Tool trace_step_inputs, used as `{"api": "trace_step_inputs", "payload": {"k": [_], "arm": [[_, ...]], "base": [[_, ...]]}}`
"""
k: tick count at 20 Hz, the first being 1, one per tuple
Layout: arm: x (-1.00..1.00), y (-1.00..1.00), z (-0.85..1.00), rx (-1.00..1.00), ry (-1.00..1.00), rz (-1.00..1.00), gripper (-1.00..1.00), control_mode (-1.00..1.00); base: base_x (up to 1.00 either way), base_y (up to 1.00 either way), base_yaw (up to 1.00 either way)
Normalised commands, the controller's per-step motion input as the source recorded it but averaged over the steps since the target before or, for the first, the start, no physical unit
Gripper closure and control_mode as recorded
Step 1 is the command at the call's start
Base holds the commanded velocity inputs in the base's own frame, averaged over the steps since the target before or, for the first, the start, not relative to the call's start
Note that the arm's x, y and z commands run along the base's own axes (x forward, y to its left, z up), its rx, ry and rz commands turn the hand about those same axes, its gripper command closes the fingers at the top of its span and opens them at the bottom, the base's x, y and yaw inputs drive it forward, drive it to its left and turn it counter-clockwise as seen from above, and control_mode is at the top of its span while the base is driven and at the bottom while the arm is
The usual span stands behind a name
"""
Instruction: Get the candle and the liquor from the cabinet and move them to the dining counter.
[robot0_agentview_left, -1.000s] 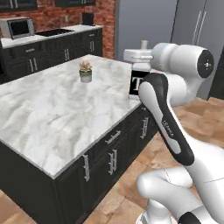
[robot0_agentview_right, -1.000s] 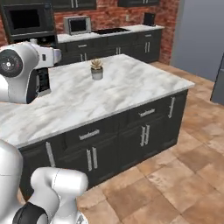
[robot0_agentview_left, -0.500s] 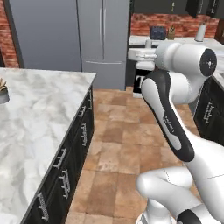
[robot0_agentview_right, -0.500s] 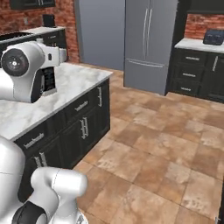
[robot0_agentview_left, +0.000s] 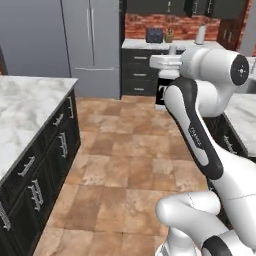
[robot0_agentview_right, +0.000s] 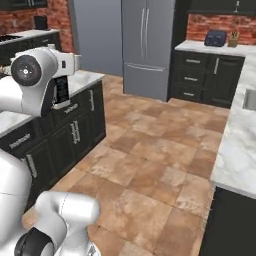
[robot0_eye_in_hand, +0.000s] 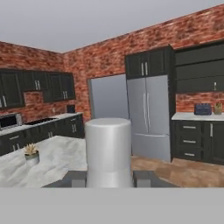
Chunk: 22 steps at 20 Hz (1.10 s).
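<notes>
My gripper (robot0_eye_in_hand: 108, 178) is shut on the liquor, its two dark fingertips (robot0_eye_in_hand: 78, 178) flanking the pale grey stopper (robot0_eye_in_hand: 108, 148) that rises in the middle of the hand view. The black bottle (robot0_agentview_left: 161, 94) hangs upright below the hand (robot0_agentview_left: 167, 75), in the air over the tiled floor. From the right base view the bottle (robot0_agentview_right: 62, 91) shows its white lettering under the gripper (robot0_agentview_right: 63, 74). The dining counter (robot0_agentview_right: 235, 145), white marble with an inset sink (robot0_agentview_right: 250, 99), lies at the right; its edge (robot0_agentview_left: 244, 114) also shows past my arm. The candle is out of view.
A marble island (robot0_agentview_left: 22, 105) on dark drawers stands at the left, with a small potted plant (robot0_eye_in_hand: 30, 154) on it. A steel fridge (robot0_agentview_left: 90, 40) and a dark counter with a toaster (robot0_agentview_right: 216, 38) line the brick back wall. Brown tiled floor (robot0_agentview_right: 150, 145) lies open between the counters.
The whole picture has swung as the base turned: the island with the plant slid off to the left, and the fridge and back counter came into view. The bottle stays in my gripper.
</notes>
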Motion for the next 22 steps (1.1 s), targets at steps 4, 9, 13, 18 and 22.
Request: {"api": "trace_step_inputs", "payload": {"k": [4, 9, 13, 18, 22], "arm": [[0.0, 0.0, 0.0, 0.0, 0.0, 0.0, 1.0, 1.0], [0.0, 0.0, 0.0, 0.0, 0.0, 0.0, 1.0, 1.0], [0.0, 0.0, 0.0, 0.0, 0.0, 0.0, 1.0, 1.0], [0.0, 0.0, 0.0, 0.0, 0.0, 0.0, 1.0, 1.0], [0.0, 0.0, 0.0, 0.0, 0.0, 0.0, 1.0, 1.0]], "base": [[-0.97, -0.98, -0.34], [-0.25, -0.46, -0.78], [0.0, -0.41, -0.89], [0.03, -0.92, -0.36], [0.53, -1.0, 0.16]]}}
